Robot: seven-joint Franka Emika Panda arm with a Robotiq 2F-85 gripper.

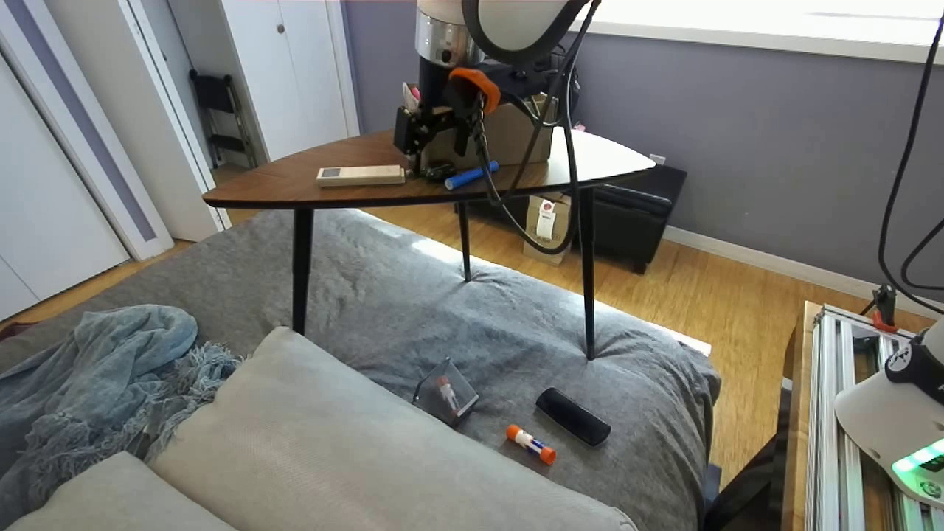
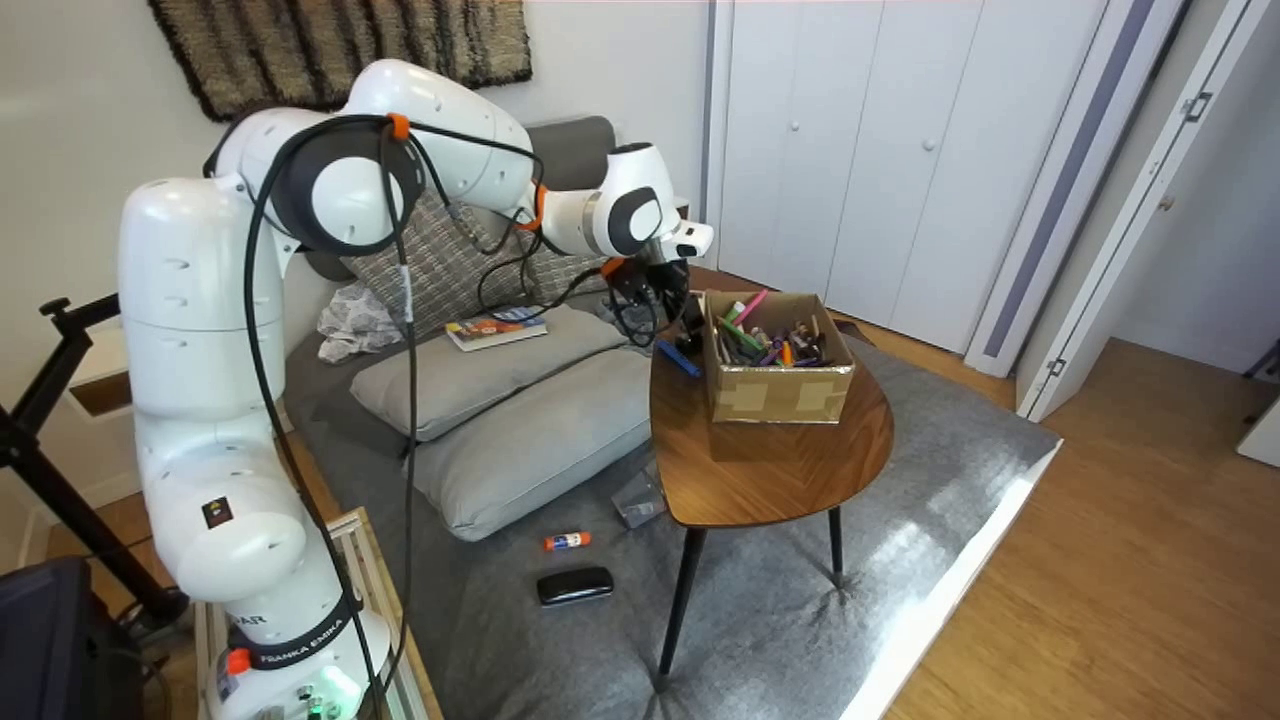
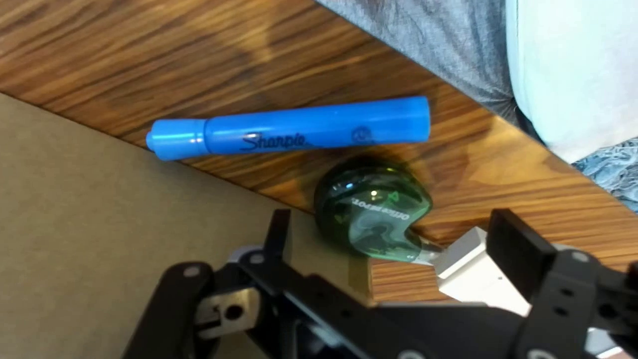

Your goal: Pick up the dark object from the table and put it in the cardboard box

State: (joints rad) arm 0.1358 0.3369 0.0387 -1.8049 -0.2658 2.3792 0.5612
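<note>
End effector (image 3: 393, 237) is spread wide above the dark green object (image 3: 371, 214), as my views show me. This object lies on the table (image 3: 503, 169), just beside the cardboard box (image 3: 99, 209); the blue marker (image 3: 309, 127) and the pale device (image 3: 481, 279) are near it. Whether I touch it, I cannot tell.

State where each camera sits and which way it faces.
Exterior view: above the cushions, facing across the table; arm's end and base show.
Exterior view: high near the base, facing table and closet doors; most of the arm shows.
Wrist view: on the arm, facing down at the dark green object; open tool shows.
Both exterior views share the cardboard box.
</note>
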